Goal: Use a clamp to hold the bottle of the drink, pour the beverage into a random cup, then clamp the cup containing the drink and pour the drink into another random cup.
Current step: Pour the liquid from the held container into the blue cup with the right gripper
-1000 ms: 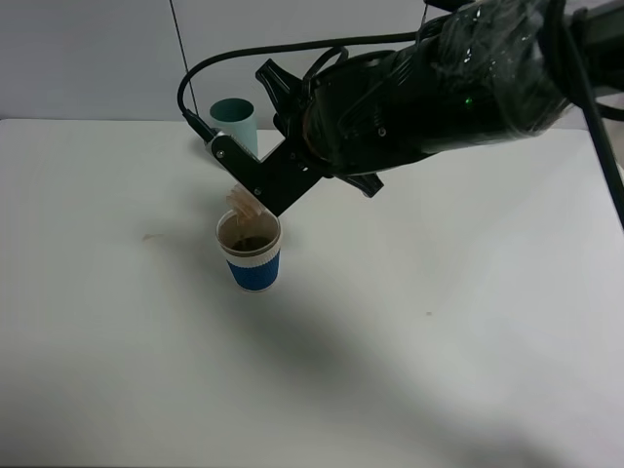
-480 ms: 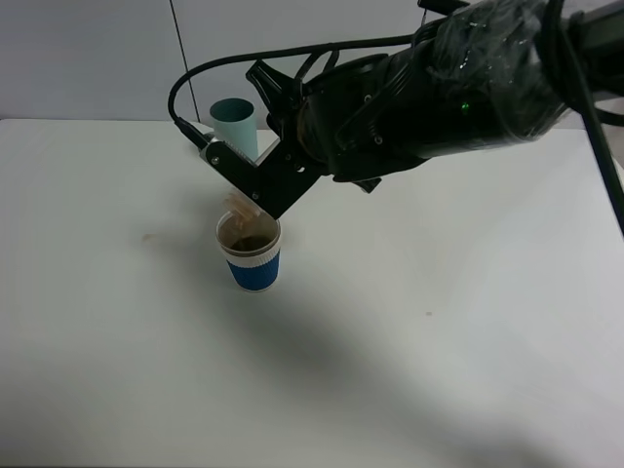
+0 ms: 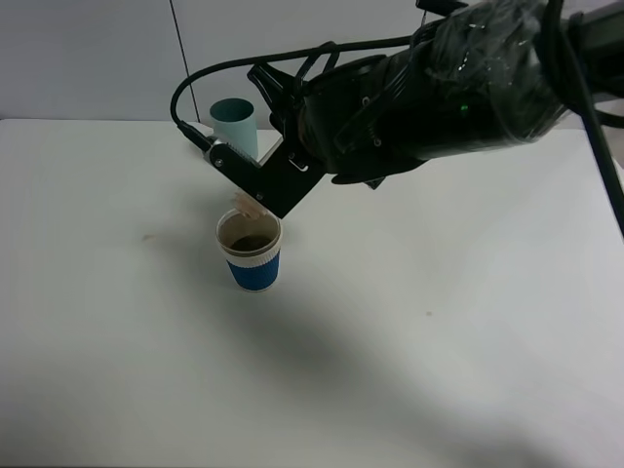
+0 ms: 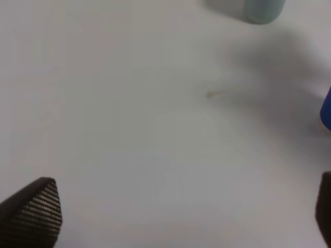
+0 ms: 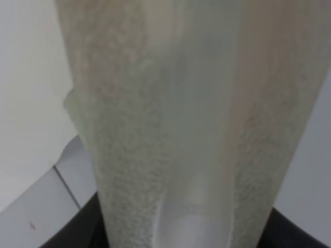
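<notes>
A blue paper cup (image 3: 253,255) with a white rim stands near the table's middle and holds brown drink. My right gripper (image 3: 258,191) reaches across from the right and is shut on a clear plastic bottle (image 3: 249,205), tipped mouth-down just above the cup's rim. The right wrist view is filled by the bottle (image 5: 176,113). A teal cup (image 3: 235,125) stands behind, at the table's far edge. My left gripper (image 4: 181,217) is open and empty over bare table; the teal cup (image 4: 264,8) and an edge of the blue cup (image 4: 326,108) show in its view.
The white table (image 3: 439,322) stretches wide around the cups. A small brownish stain (image 3: 149,236) lies left of the blue cup. The bulky black right arm (image 3: 439,88) hangs over the table's back right.
The right gripper has turned slightly and drawn the bottle up a little; less of the bottle shows over the blue cup. The cups have not moved.
</notes>
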Controlling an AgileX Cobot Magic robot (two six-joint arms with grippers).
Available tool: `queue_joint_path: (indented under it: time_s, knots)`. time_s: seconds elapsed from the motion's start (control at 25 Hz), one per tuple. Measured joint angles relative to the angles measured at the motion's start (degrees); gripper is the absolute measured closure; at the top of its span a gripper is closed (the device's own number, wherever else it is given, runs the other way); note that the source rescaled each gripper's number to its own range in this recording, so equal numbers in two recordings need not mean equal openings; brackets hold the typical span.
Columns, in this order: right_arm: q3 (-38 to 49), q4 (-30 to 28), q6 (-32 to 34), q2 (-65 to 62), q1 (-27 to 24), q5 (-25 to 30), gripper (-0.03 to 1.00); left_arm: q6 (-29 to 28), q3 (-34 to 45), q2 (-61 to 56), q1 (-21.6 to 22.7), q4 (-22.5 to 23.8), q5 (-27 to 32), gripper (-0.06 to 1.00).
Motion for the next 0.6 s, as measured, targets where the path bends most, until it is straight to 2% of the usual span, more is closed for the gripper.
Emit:
queue_joint_path:
  time_s: [0.6]
  knots:
    - [-0.01, -5.27, -0.06, 0.00, 2.66, 2.14, 0.95, 0.00, 0.00, 0.00, 0.00, 0.00, 0.00, -0.06]
